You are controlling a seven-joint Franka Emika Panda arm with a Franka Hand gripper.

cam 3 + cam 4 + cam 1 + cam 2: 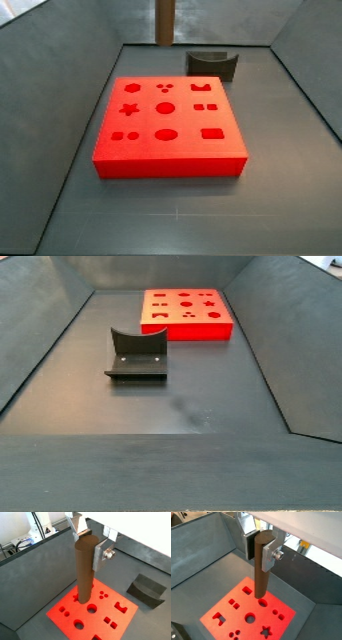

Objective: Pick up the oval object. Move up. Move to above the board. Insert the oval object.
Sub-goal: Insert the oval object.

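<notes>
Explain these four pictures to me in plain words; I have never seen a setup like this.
This is a robot arm with a two-finger gripper. Two cameras ride on its wrist and look down past the fingers; two more stand beside the dark grey bin. The gripper's silver fingers are closed on a tall dark brown oval peg, hanging upright above a bright red flat board with shaped cut-outs. In a side view only the peg's lower end shows at the top edge. A dark grey notched holder block sits empty on the bin floor beside the board.

Dark brown oval object (85, 567) upright, clamped in gripper (91, 543) above the board (171, 150), bright red flat block, shaped cut-outs on top
</notes>
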